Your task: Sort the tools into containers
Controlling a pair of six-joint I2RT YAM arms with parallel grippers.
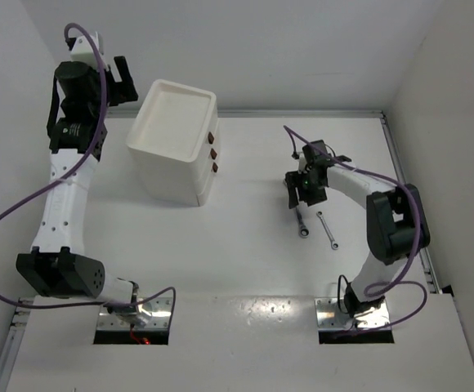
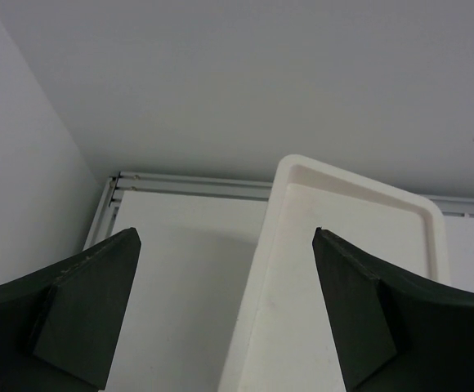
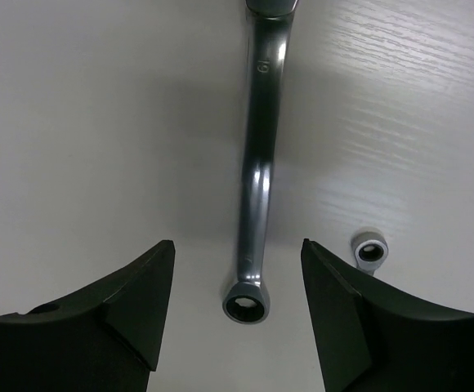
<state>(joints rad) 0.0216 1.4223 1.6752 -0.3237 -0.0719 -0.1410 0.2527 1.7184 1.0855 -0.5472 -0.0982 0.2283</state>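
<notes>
Two silver wrenches lie on the table at the right: one directly under my right gripper, the other just to its right. In the right wrist view the first wrench runs lengthwise between my open fingers, its ring end nearest the camera and touching neither pad. The ring end of the second wrench peeks out beside the right finger. The white cabinet stands at the back left with an empty top tray. My left gripper hovers open over the tray's left rim, holding nothing.
Three drawers with small red-brown handles face right, all pushed in. White walls close in on the left, back and right. A metal rail runs along the table's back edge behind the cabinet.
</notes>
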